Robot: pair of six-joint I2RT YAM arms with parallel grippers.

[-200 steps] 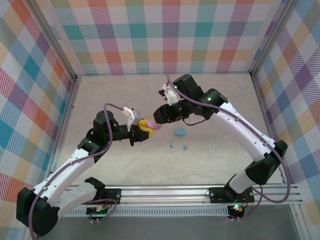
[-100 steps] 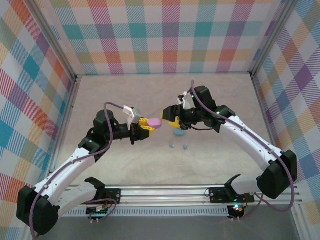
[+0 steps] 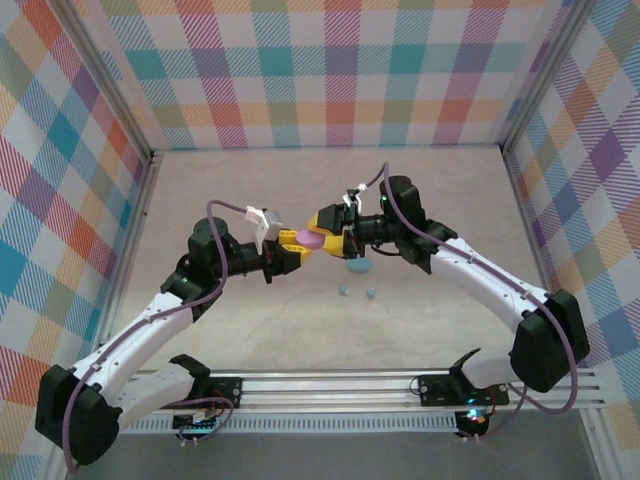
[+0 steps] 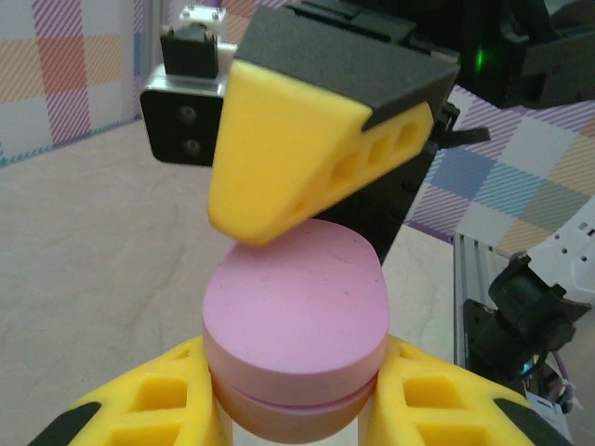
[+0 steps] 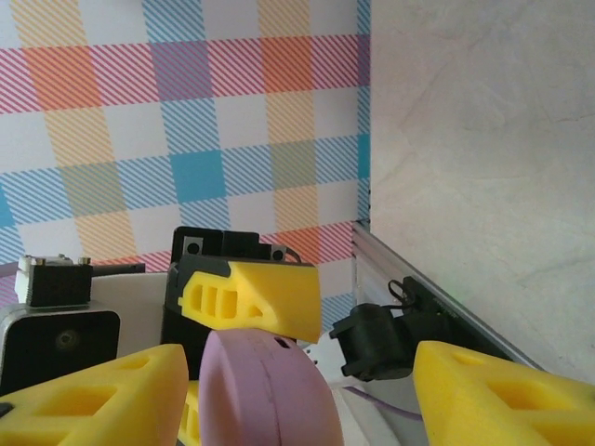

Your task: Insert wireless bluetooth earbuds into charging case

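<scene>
My left gripper (image 3: pixel 297 247) is shut on a pink oval charging case (image 3: pixel 312 241), closed, held above the table. In the left wrist view the case (image 4: pixel 293 321) sits between my yellow fingers (image 4: pixel 149 409), with one right finger (image 4: pixel 297 167) just above its far edge. My right gripper (image 3: pixel 322 232) is open and faces the left one. In the right wrist view its jaws stand wide on either side of the case (image 5: pixel 265 390), nearer the left finger (image 5: pixel 93 400). Two light blue earbuds (image 3: pixel 343 290) (image 3: pixel 370 293) lie on the table below.
A light blue oval case (image 3: pixel 358 265) lies on the table just under my right gripper. Plaid walls (image 3: pixel 330 70) enclose the table at the back and both sides. A metal rail (image 3: pixel 330 385) runs along the near edge.
My right gripper opened wider and turned, so its fingers now straddle the pink case. The left gripper kept hold of the case and barely moved.
</scene>
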